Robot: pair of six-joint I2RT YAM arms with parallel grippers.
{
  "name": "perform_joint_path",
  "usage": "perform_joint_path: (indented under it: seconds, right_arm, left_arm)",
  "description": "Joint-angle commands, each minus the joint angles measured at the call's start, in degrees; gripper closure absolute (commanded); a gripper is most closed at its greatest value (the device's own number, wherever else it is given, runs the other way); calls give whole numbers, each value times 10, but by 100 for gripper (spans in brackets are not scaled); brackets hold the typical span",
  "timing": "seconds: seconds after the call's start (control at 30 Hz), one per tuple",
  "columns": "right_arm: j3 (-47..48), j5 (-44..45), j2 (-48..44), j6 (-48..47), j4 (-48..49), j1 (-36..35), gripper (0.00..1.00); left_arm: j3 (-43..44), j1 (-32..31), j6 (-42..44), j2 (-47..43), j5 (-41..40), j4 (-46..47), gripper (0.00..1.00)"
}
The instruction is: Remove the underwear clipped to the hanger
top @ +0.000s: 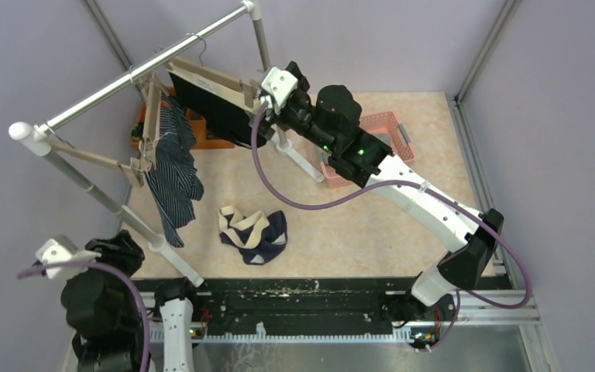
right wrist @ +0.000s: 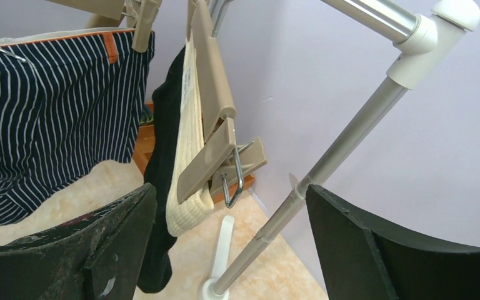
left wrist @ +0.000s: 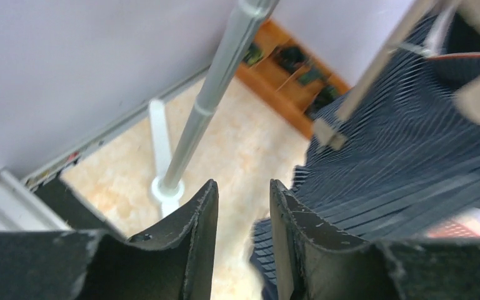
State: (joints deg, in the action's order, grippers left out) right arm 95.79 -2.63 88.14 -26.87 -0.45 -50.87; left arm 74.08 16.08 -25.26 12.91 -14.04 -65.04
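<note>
Navy-striped underwear (top: 172,167) (left wrist: 412,156) (right wrist: 44,106) hangs clipped to a beige hanger (top: 97,156) on the silver rail (top: 147,66). Black underwear with a cream waistband (top: 213,108) (right wrist: 184,150) hangs from a second hanger (top: 217,77), held by a beige clip (right wrist: 219,159). Another navy and cream pair (top: 253,234) lies on the floor. My right gripper (top: 263,105) (right wrist: 230,187) is wide open just before that clip, touching nothing. My left gripper (top: 128,246) (left wrist: 243,184) is raised by the rack's near leg, open with nothing between its fingers, the striped cloth just to its right.
The rack's slanted legs (top: 120,209) (right wrist: 344,150) and white feet (left wrist: 162,187) (right wrist: 215,287) stand close to both grippers. An orange tray (top: 201,128) (left wrist: 287,81) sits behind the rack. A pink basket (top: 387,128) stands under the right arm. Purple walls close in on all sides.
</note>
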Motion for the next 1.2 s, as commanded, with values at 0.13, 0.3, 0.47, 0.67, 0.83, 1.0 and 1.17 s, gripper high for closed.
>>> perform_joint_path:
  seconds: [0.13, 0.3, 0.47, 0.67, 0.83, 1.0, 1.17]
  right_arm:
    - [1, -2, -54, -10, 23, -4, 10]
    - [23, 0, -44, -28, 7, -4, 10]
    - [60, -2, -18, -43, -19, -4, 10]
    - [106, -16, 11, -42, -42, 5, 10]
    - [108, -19, 19, -36, -33, 6, 10]
    - [100, -24, 18, -31, -28, 6, 10]
    - [85, -24, 8, -34, -28, 6, 10]
  left_arm:
    - [-126, 4, -38, -3, -51, 57, 56]
    - [-151, 5, -31, 11, -83, 83, 56]
    - [-143, 5, -50, 17, -94, 75, 56]
    - [-91, 15, -52, 46, -130, 17, 56]
    - [-26, 31, 10, 104, -161, -23, 56]
    - [-49, 31, 50, 101, -177, 6, 55]
    - [-87, 31, 57, 97, -159, 63, 55]
